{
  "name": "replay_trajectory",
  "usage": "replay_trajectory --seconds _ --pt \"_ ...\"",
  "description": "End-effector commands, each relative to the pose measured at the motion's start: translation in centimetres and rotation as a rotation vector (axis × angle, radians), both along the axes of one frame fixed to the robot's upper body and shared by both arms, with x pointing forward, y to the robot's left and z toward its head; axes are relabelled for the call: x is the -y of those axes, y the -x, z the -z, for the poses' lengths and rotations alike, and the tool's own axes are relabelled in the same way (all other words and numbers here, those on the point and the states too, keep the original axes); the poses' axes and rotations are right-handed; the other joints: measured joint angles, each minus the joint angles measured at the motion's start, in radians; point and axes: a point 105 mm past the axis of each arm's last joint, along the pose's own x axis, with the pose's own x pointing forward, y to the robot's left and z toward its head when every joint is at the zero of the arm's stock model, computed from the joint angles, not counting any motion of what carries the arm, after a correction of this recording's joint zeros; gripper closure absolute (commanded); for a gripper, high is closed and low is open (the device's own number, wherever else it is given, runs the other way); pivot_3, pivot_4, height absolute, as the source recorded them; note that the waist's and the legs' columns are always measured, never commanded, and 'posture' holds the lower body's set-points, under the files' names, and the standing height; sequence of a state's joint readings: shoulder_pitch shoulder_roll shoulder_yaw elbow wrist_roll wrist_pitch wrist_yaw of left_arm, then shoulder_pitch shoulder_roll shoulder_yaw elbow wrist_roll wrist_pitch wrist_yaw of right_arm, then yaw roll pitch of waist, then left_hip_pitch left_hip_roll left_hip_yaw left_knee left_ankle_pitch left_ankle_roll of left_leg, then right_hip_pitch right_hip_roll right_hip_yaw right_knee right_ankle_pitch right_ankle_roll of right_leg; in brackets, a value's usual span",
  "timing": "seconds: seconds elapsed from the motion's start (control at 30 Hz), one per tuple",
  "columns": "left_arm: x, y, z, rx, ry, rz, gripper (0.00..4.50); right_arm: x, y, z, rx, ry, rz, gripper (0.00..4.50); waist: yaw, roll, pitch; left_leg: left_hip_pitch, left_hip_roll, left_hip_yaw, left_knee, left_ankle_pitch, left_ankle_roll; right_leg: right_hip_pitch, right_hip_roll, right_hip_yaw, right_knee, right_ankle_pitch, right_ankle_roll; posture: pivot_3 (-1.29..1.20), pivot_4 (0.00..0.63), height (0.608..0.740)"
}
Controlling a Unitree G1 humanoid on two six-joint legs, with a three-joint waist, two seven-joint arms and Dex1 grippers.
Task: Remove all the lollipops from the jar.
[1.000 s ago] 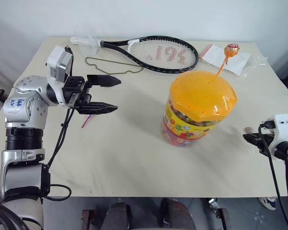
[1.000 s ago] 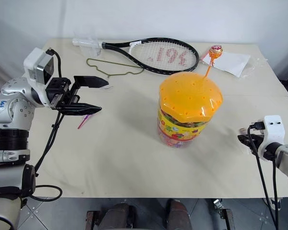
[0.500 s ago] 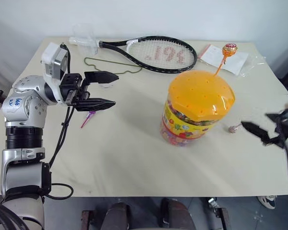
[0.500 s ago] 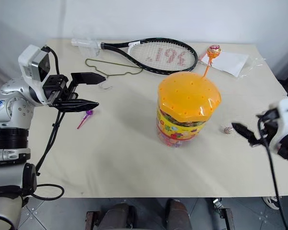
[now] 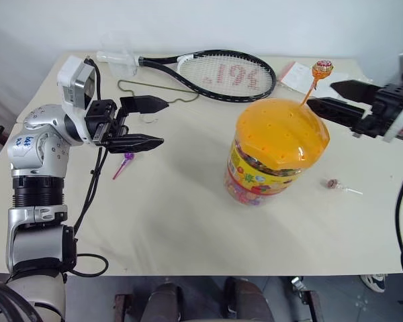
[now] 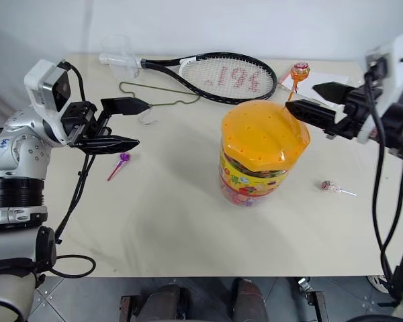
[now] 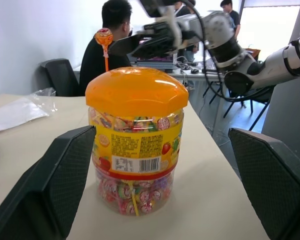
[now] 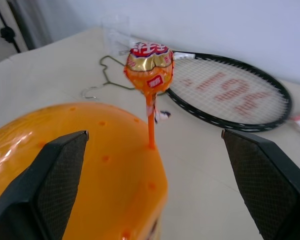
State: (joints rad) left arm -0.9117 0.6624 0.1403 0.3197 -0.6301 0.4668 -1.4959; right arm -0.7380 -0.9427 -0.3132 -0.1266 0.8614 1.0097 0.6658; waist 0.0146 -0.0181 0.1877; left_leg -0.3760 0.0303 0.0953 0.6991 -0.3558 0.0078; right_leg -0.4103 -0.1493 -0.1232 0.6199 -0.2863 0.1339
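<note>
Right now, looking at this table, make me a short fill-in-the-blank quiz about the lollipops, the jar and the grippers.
1. The orange lollipop is standing in the jar's ____.
2. The purple lollipop lies on the table below the ____ gripper.
3. The brownish-pink lollipop lies on the table to the ____ of the jar.
4. The right gripper's fingers are ____.

Missing words: lid; left; right; open
</note>
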Motion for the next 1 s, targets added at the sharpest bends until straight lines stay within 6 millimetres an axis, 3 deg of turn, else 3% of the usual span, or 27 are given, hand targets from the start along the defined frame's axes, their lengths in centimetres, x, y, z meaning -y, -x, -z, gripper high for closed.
replay_trajectory --seconds 0.03,0.1,0.23,0.53,0.6,0.83,0.9,1.0 --pt "0.2 0.9 -1.1 0.062 0.026 0.017 0.0 -0.5 -1.2 -0.8 0.037 -0.012 -0.032 0.03 -0.002 0.0 0.0 0.0 0.0 0.0 0.0 0.0 0.0 0.0 0.0 0.0 0.0 0.0 0.0 0.0 0.15 0.74" --pt "0.2 1.2 -1.1 0.063 0.029 0.015 0.0 -1.0 -2.0 -1.0 0.033 -0.033 -0.05 0.03 -0.007 0.0 0.0 0.0 0.0 0.0 0.0 0.0 0.0 0.0 0.0 0.0 0.0 0.0 0.0 0.0 0.15 0.74" --pt "-0.1 1.6 -1.0 0.063 0.033 0.001 0.0 -2.1 -2.0 -2.0 0.065 -0.056 -0.104 0.89 -0.017 0.0 0.0 0.0 0.0 0.0 0.0 0.0 0.0 -0.001 0.0 0.0 0.0 0.0 0.0 0.0 0.15 0.74" --pt "-0.1 1.8 -1.0 0.063 0.029 -0.005 0.0 -2.4 -1.4 -3.5 0.117 -0.039 -0.114 4.0 -0.016 0.0 0.0 -0.001 0.0 0.0 0.0 0.0 0.0 -0.001 0.0 0.0 0.0 0.0 0.0 0.0 0.15 0.74" --pt "-0.1 1.7 -1.0 0.066 0.027 0.0 0.0 -2.4 -1.3 -4.5 0.149 -0.042 -0.102 4.48 -0.017 0.0 0.0 -0.001 0.0 0.0 0.0 0.0 0.0 -0.001 0.0 0.0 0.0 0.0 0.0 0.0 0.15 0.74" --pt "0.1 1.2 -1.2 0.066 0.014 0.006 0.0 -1.1 -0.9 -8.2 0.27 -0.033 -0.027 4.48 -0.016 0.0 0.0 -0.001 0.0 0.001 -0.001 0.0 0.0 -0.002 0.0 0.0 0.0 0.0 0.0 0.0 0.15 0.74" --pt "0.0 1.2 -1.2 0.065 0.013 0.006 0.0 0.5 -0.6 -9.2 0.295 -0.031 0.057 4.48 -0.015 0.0 0.0 -0.002 0.0 0.001 0.0 0.0 0.0 -0.002 0.0 0.0 0.0 0.0 0.0 0.0 0.15 0.74" --pt "-0.2 0.7 -1.1 0.065 -0.004 -0.037 0.0 4.2 -0.5 -8.7 0.266 -0.022 0.224 4.48 -0.012 0.0 0.0 -0.003 0.0 0.0 -0.001 0.0 0.0 -0.003 0.0 0.0 0.0 0.0 0.0 0.0 0.15 0.74"
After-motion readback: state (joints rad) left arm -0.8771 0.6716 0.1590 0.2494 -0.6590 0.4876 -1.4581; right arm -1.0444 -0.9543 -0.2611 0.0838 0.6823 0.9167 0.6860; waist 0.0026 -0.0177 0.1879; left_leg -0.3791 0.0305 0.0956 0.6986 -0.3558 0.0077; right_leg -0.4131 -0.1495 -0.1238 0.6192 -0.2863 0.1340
